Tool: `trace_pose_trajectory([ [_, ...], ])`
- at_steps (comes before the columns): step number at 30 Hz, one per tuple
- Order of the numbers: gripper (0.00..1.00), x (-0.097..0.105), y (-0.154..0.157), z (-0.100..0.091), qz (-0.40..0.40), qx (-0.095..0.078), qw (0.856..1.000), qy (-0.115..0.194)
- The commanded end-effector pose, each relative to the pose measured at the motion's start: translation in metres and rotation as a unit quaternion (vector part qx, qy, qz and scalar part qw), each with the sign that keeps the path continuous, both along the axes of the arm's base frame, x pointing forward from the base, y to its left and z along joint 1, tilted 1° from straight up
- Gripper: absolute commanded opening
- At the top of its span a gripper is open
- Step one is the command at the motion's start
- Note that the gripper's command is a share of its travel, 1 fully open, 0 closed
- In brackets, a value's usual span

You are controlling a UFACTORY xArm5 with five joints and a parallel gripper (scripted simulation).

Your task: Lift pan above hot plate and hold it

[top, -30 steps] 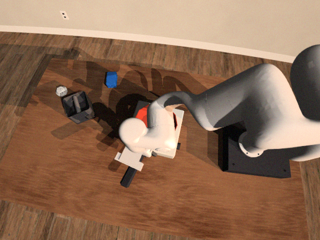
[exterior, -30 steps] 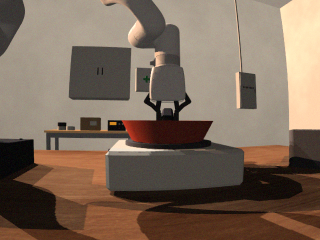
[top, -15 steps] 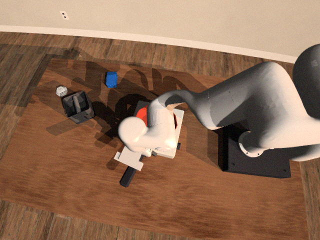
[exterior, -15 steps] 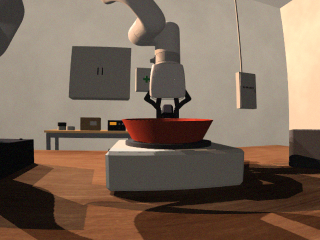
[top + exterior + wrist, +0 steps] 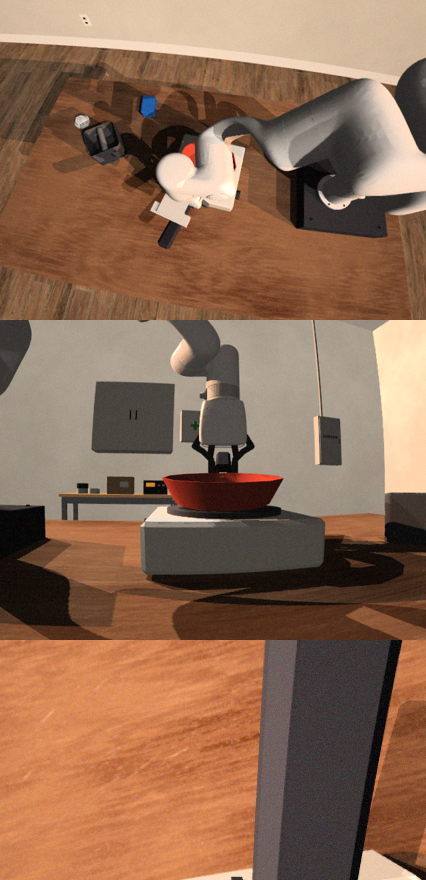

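Note:
The red pan (image 5: 222,491) is over the dark burner disc of the white hot plate (image 5: 231,540). Its bottom is at or barely above the disc; I cannot tell if they touch. My gripper (image 5: 222,466) hangs behind the pan's far rim and is shut on the pan's grey handle. From above, the arm covers most of the pan (image 5: 188,153), and the dark handle (image 5: 172,234) sticks out past the hot plate (image 5: 219,203) toward the front. In the wrist view the handle (image 5: 320,760) fills the right half as a tall grey bar over the wooden top.
A blue box (image 5: 148,105) lies at the back. A dark bin with a grey cylinder inside (image 5: 102,142) and a small white round thing (image 5: 82,121) stand to the left. The arm's black base (image 5: 340,213) is on the right.

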State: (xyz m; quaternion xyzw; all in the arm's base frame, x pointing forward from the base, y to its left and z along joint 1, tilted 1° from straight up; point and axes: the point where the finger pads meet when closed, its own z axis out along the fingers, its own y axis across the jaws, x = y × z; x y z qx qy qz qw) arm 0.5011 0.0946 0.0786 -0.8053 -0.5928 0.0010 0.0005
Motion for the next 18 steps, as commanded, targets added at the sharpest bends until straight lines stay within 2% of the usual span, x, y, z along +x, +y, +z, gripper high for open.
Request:
trace_pose_trajectory([
  [1, 0.0, 0.001, 0.0, 0.006, 0.0, 0.0, 1.0, -0.003],
  [18, 0.0, 0.001, 0.0, 0.027, 0.0, 0.0, 1.0, -0.003],
])
